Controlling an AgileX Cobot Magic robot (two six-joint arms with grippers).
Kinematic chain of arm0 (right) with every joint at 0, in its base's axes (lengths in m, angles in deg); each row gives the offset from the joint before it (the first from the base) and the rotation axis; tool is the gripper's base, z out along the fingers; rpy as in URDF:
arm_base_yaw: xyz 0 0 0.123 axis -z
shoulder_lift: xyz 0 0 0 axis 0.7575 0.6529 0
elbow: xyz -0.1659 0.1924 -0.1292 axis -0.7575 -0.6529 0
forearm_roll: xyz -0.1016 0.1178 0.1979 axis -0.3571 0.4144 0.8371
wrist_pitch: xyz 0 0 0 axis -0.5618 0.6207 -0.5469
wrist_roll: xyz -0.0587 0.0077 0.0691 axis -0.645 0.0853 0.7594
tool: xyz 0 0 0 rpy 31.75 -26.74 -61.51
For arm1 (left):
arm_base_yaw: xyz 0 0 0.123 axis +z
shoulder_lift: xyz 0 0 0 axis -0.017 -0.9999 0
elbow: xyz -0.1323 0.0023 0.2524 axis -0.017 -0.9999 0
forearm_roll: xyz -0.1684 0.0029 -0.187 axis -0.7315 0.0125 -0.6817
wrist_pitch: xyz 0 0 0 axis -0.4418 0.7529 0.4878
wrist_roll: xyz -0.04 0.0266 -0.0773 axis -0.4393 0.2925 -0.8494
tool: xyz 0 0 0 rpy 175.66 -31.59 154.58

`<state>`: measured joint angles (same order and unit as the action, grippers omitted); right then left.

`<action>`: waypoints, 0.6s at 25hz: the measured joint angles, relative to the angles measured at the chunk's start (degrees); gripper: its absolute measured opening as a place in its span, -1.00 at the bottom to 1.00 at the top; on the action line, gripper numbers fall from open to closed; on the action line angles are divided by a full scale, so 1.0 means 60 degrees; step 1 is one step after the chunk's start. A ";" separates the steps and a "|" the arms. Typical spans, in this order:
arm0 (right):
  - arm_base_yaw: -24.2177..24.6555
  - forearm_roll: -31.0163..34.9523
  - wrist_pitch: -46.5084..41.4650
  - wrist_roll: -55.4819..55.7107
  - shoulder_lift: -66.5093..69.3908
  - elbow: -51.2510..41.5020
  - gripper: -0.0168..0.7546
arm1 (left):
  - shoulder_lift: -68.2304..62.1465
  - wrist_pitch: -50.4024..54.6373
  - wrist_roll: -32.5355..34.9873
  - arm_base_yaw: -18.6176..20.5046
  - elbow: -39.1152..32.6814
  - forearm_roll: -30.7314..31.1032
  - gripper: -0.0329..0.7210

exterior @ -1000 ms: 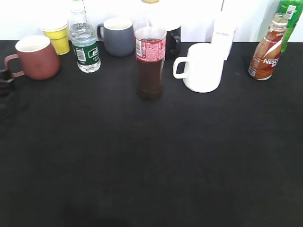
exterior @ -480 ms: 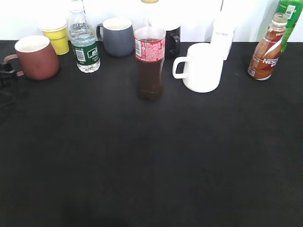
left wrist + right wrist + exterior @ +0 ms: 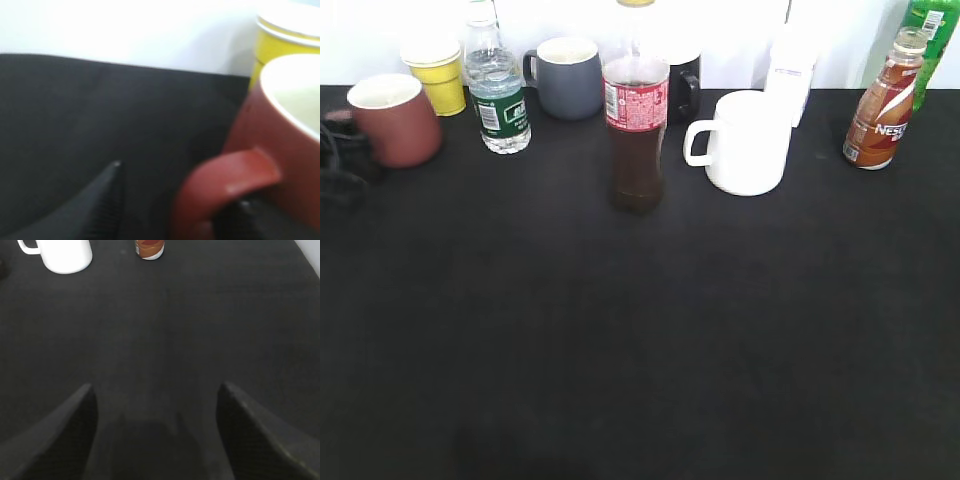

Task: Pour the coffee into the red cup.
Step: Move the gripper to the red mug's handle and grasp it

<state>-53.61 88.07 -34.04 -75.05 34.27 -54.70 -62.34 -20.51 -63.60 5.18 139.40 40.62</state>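
We see the left gripper [image 3: 175, 200] jaws open, straddling the dull-red ceramic cup's [image 3: 392, 120] handle [image 3: 225, 187]; an off-centre closure could tip it. Right gripper [image 3: 155, 415] jaws: open wide, empty.

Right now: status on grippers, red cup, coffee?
Left gripper open around the red cup handle. Right gripper open, empty, above bare table. Coffee bottle untouched, far right.
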 joint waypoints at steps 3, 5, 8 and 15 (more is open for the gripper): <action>0.0000 0.0000 0.0000 0.0000 0.0000 0.0000 0.54 | -0.0020 0.0223 0.0000 0.0237 0.0276 0.0462 -0.24; 0.0000 0.0000 0.0000 0.0000 0.0000 0.0000 0.54 | -0.0099 0.0179 0.0000 0.0255 0.0288 0.1025 -0.26; 0.0000 0.0000 0.0000 0.0000 0.0000 0.0000 0.54 | -0.0108 0.0219 0.0000 0.0357 0.0405 0.1149 -0.26; 0.0000 0.0000 0.0000 0.0000 0.0000 0.0000 0.54 | -0.0419 0.0680 -0.1019 0.0906 0.1080 0.2809 -0.10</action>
<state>-53.61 88.07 -34.04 -75.05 34.27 -54.70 -64.85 -16.43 -69.71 10.61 145.88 57.47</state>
